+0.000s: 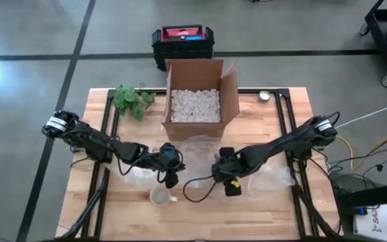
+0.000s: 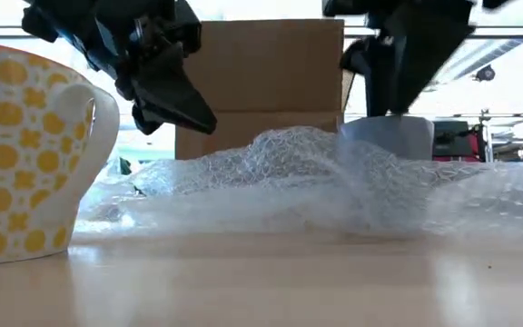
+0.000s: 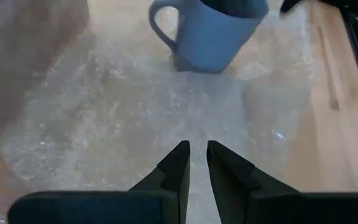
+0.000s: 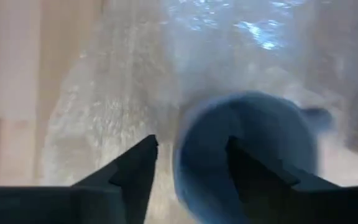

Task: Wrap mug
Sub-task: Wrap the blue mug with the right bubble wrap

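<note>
Room: grey concrete floor all around, with a black and red toolbox (image 1: 182, 42) sitting on it just past the far edge of the tabletop.
Tabletop (image 1: 287, 208): light wood on a black frame, pretty cluttered in the middle.
Cardboard box (image 1: 200, 101): open, at the far middle of the tabletop, full of white packing peanuts.
Plant (image 1: 132, 99): a green leafy thing just left of the box.
Bubble wrap (image 2: 316, 182): a clear crumpled sheet spread over the middle of the tabletop, in front of the box.
Blue mug (image 3: 213, 34): upright on the bubble wrap, handle sticking out to one side, near the centre of the tabletop.
Yellow patterned mug (image 2: 21, 150): white with yellow dots, standing on bare wood in the front half of the tabletop and off the wrap; it fills the left side of the low view.
Left gripper (image 3: 194, 163): hangs low over the wrap on the left-centre side, jaws nearly pressed together with only a thin slit between them, nothing in them. The blue mug sits well ahead of it.
Right gripper (image 4: 188, 165): right over the blue mug, jaws partly open. One finger (image 4: 135, 168) is outside the rim and the other looks like it's above the mouth, but I can't tell if they actually touch it.
</note>
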